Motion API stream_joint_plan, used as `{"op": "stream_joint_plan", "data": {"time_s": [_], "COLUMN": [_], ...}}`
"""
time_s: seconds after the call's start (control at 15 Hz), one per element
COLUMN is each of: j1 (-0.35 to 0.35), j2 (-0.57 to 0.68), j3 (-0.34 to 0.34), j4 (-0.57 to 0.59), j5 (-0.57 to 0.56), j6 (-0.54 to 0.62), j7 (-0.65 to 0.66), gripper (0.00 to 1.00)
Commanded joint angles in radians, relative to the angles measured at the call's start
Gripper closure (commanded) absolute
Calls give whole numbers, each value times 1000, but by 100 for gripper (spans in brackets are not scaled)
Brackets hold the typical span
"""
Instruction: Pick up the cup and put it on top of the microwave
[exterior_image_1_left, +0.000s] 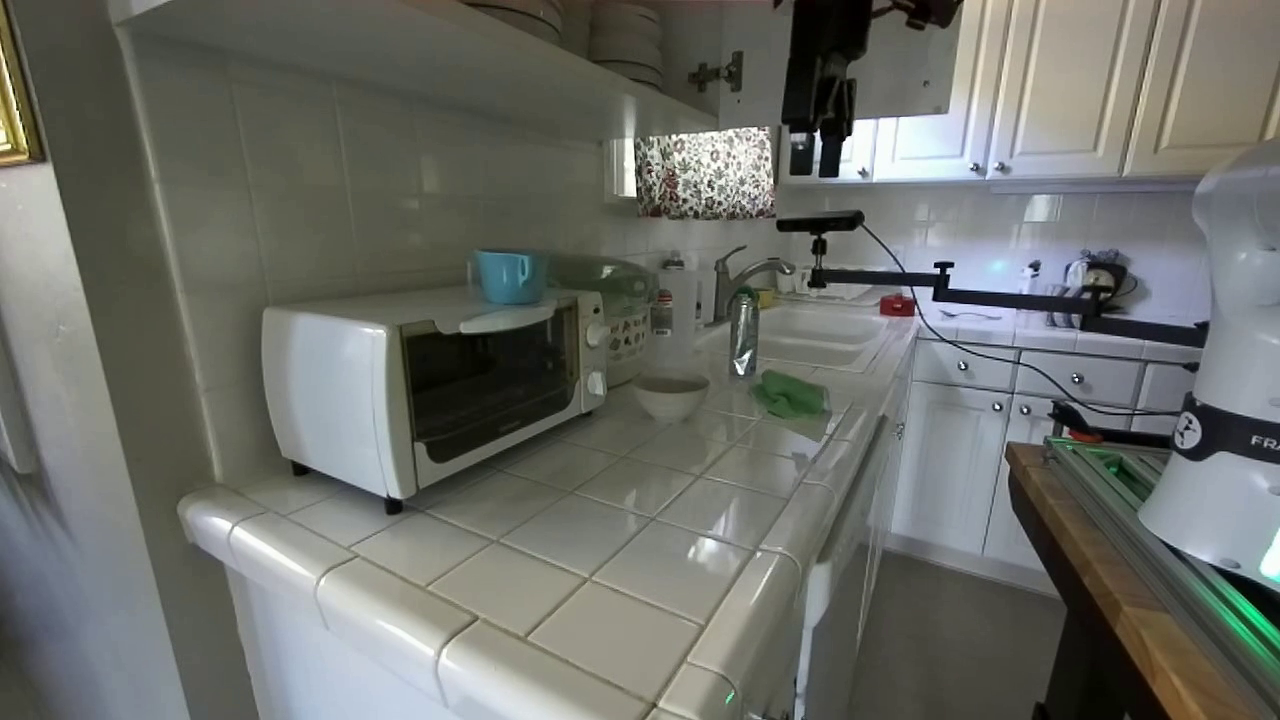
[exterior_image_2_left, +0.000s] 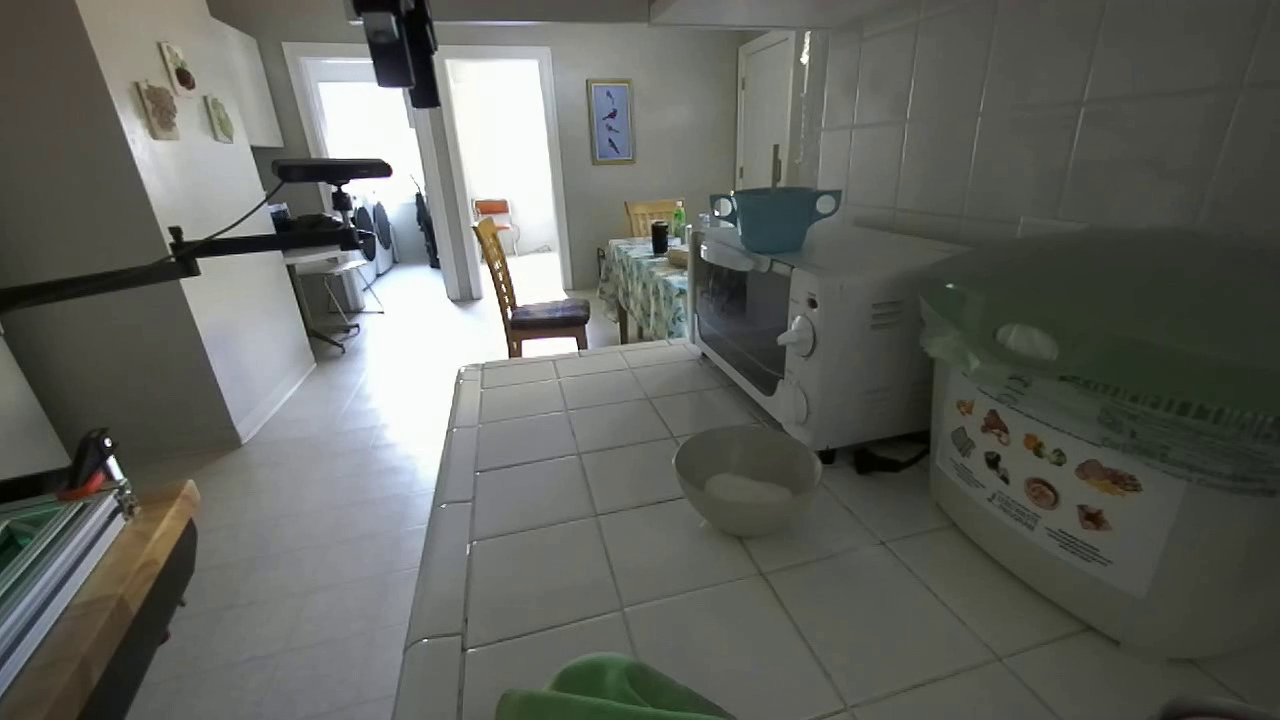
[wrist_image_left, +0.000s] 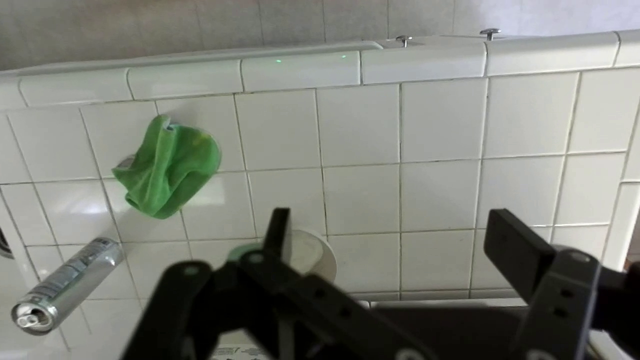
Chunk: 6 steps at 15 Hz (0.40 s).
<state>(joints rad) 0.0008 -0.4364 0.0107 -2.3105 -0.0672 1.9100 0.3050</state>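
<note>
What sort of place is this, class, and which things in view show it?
Most likely a home kitchen: a sink is set into the tiled counter, the microwave stands on it, and there are white cabinets.

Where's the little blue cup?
In an exterior view, the blue cup sits on top of the microwave, right of centre, above the door handle and left of the knobs.

In an exterior view, camera off the microwave (exterior_image_1_left: 440, 385) end of the counter (exterior_image_1_left: 570, 530), slightly above it, facing lengthwise to the sink (exterior_image_1_left: 812, 342). In an exterior view, camera low over the counter, facing back past the bin (exterior_image_2_left: 1090, 480), near at right, toward the chair (exterior_image_2_left: 548, 316). Both share microwave, cup (exterior_image_2_left: 775, 222), bowl (exterior_image_2_left: 745, 510), seen from opposite ends. Wrist view: from above, looking down on counter, gripper (wrist_image_left: 390, 232) close to lens; shares bowl and cloth (wrist_image_left: 170, 172) with both.
</note>
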Motion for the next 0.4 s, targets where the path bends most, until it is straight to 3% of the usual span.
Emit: {"op": "stream_joint_plan", "data": {"time_s": [0.0,0.33], "j1": [-15,-28], "j2": [-4,4], "j3": [-13,1], "j4": [-22,-9], "j5": [15,5], "j6": [28,14], "j7": [-93,-73], "gripper": [0,0]}}
